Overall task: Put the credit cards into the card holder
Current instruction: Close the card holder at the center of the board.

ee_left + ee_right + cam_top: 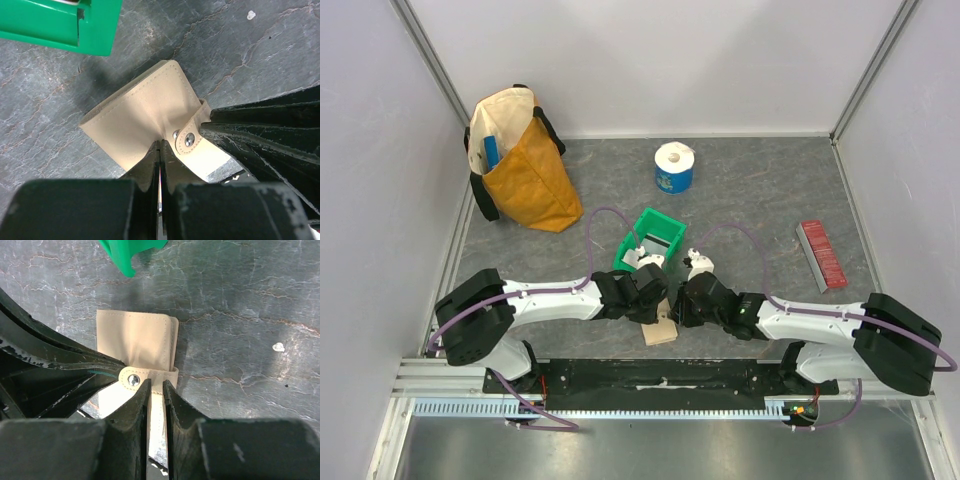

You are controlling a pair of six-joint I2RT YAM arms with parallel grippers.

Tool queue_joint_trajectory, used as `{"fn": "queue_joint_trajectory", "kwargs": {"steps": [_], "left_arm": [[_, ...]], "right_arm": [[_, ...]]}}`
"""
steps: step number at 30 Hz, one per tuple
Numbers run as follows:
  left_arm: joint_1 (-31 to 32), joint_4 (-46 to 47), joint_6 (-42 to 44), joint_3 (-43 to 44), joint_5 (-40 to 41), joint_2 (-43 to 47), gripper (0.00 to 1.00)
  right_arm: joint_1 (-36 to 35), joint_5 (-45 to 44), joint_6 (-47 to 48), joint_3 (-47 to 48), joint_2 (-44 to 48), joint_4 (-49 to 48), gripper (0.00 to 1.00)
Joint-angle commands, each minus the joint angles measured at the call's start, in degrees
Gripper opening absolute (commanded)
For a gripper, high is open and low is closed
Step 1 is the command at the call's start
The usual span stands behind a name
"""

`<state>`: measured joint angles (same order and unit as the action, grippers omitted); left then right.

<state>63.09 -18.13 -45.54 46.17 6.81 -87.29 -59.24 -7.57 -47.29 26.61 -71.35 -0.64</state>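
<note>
The tan card holder [661, 332] lies on the grey table between both arms, folded, with its snap tab [133, 380] on top. My left gripper [652, 300] is shut, its fingertips pinching the holder's cover [145, 115] beside the tab in the left wrist view [160, 146]. My right gripper [682, 300] is slightly open at the holder's tab strap at its folded edge [156, 386], with tan leather [135, 337] between its jaws. Credit cards show in the green bin.
A green plastic bin [652, 236] stands just behind the grippers. A red ridged strip [821, 255] lies at the right. A blue-and-white roll [673, 167] stands at the back. A yellow bag [520, 165] leans at the back left.
</note>
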Motion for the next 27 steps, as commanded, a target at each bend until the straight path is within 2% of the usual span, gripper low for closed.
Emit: {"fn": "queue_joint_trajectory", "kwargs": {"steps": [1,16,27], "left_arm": [[0.7,1.7,-0.5,-1.6,-0.3,-2.8,0.02],[0.8,1.7,-0.7,-2.1,0.2,-2.4,0.02],[0.7,1.2,-1.4,-2.7,1.2,-1.6,0.02]], "right_arm": [[0.2,1.0,0.9,2.1,-0.5,-2.7,0.22],[0.3,3.0,1.6,4.4,-3.4,-3.3,0.25],[0.3,5.3,0.9,4.1,-6.1,-3.1,0.2]]}}
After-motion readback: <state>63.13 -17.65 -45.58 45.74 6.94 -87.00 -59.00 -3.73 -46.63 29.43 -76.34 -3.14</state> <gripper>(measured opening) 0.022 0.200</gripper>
